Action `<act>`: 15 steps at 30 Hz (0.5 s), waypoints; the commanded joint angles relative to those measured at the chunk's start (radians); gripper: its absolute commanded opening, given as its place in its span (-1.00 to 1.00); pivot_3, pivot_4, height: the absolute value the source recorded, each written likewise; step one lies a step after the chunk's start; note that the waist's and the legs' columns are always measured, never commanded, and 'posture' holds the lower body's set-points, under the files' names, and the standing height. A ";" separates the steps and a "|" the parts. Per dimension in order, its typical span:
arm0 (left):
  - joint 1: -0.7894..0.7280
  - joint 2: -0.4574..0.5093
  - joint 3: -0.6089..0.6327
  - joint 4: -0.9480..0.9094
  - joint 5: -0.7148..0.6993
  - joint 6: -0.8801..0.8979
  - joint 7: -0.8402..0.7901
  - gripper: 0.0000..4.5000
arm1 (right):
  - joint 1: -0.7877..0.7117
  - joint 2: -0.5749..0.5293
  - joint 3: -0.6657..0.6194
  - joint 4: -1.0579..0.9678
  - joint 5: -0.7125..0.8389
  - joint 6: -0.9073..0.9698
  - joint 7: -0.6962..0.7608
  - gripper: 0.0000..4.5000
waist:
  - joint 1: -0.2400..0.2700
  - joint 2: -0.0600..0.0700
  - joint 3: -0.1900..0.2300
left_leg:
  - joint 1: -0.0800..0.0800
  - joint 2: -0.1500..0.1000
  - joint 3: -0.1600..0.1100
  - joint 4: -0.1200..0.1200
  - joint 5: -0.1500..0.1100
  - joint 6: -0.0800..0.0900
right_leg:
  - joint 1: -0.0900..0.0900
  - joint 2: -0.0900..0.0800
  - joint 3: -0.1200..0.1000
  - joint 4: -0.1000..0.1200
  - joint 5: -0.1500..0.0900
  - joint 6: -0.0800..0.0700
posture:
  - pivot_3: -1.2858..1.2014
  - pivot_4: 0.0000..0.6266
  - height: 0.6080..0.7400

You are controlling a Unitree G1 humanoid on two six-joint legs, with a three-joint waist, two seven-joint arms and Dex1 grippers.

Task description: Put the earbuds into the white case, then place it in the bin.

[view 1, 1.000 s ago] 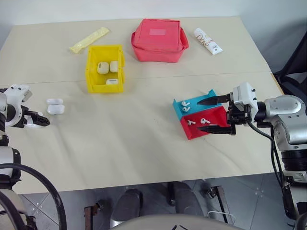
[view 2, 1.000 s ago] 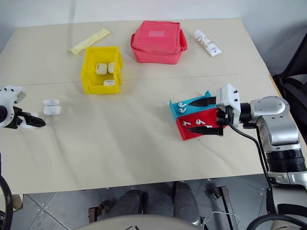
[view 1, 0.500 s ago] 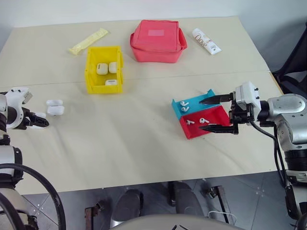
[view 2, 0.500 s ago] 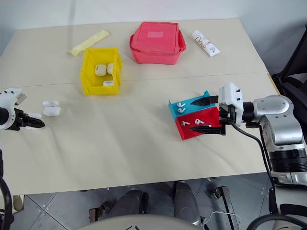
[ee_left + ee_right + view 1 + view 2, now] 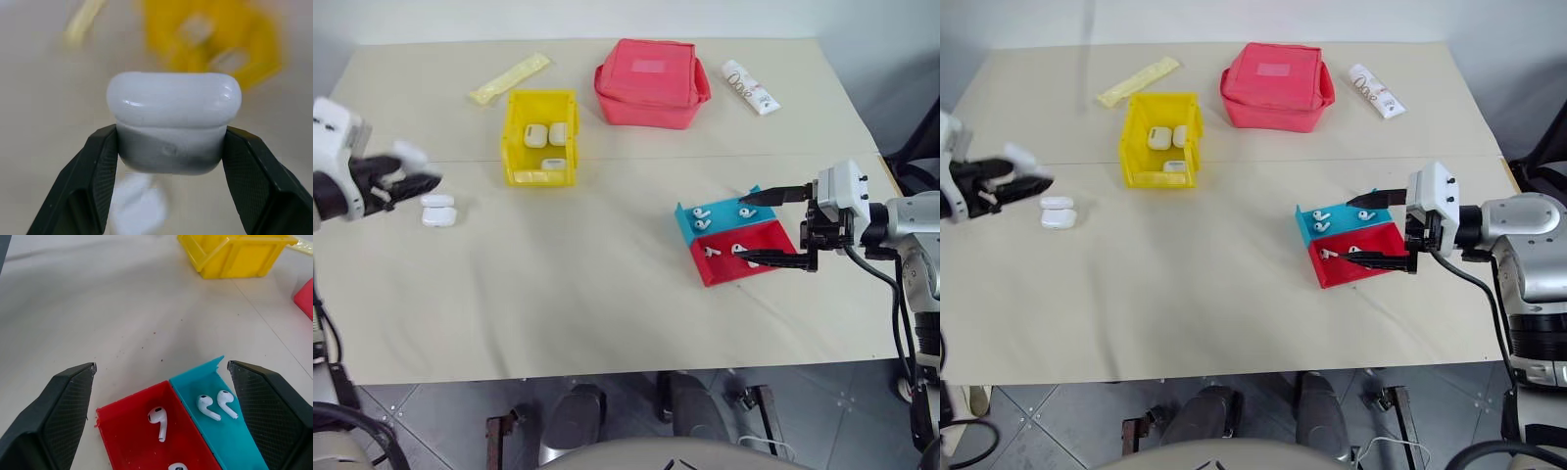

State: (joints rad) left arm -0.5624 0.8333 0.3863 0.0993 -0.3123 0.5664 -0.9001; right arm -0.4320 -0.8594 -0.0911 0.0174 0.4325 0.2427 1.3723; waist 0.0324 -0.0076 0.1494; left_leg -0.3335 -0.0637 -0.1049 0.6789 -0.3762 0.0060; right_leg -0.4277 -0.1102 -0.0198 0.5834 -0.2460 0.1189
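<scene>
Beige tabletop seen from the robot's head, arms at either edge.
Head views: left gripper holds one white case raised at the table's left; the earbuds, at least five, lie far right in blue tray and red tray, between the right gripper's wide-spread fingers; the bin holds three cases; two more lie beside it. Left wrist: case clamped, lid shut. Right wrist: four earbuds visible.
</scene>
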 commanded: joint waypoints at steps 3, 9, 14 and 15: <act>-0.029 -0.185 -0.087 -0.125 -0.105 -0.302 -0.100 0.24 | 0.090 -0.026 -0.100 -0.148 0.052 0.054 -0.080 1.00 | 0.005 -0.001 0.000 | -0.001 -0.002 -0.001 0.002 0.000 0.000 | 0.000 -0.001 -0.001 0.000 0.000 0.001 | 0.03 -0.52 1.00; -0.046 -0.336 -0.255 -0.132 -0.109 -0.388 -0.134 0.24 | 0.169 -0.002 -0.145 -0.268 0.073 0.168 -0.248 1.00 | 0.002 -0.001 -0.001 | -0.001 -0.002 0.001 0.002 0.000 0.001 | 0.000 0.000 -0.002 -0.001 0.001 0.002 | 0.03 -0.52 1.00; -0.020 -0.386 -0.359 -0.099 -0.096 -0.452 -0.196 0.24 | 0.264 0.008 -0.202 -0.371 0.078 0.247 -0.384 1.00 | -0.001 -0.001 -0.001 | -0.001 -0.001 0.000 0.001 0.000 0.001 | 0.000 0.000 -0.001 -0.001 0.001 0.002 | 0.03 -0.52 1.00; -0.016 -0.394 -0.372 -0.091 -0.096 -0.471 -0.209 0.24 | 0.287 0.010 -0.215 -0.392 0.076 0.253 -0.405 1.00 | -0.001 -0.001 -0.001 | -0.001 -0.002 0.000 0.001 0.000 0.001 | 0.000 0.000 -0.001 -0.001 0.001 0.002 | 0.03 -0.52 1.00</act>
State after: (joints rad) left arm -0.5790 0.4456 0.0263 0.0167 -0.4051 0.1351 -1.0877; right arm -0.1559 -0.8509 -0.2559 -0.3170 0.4940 0.4833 1.0053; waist 0.0318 -0.0082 0.1487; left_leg -0.3345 -0.0658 -0.1046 0.6805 -0.3762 0.0073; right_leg -0.4274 -0.1097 -0.0213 0.5822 -0.2450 0.1208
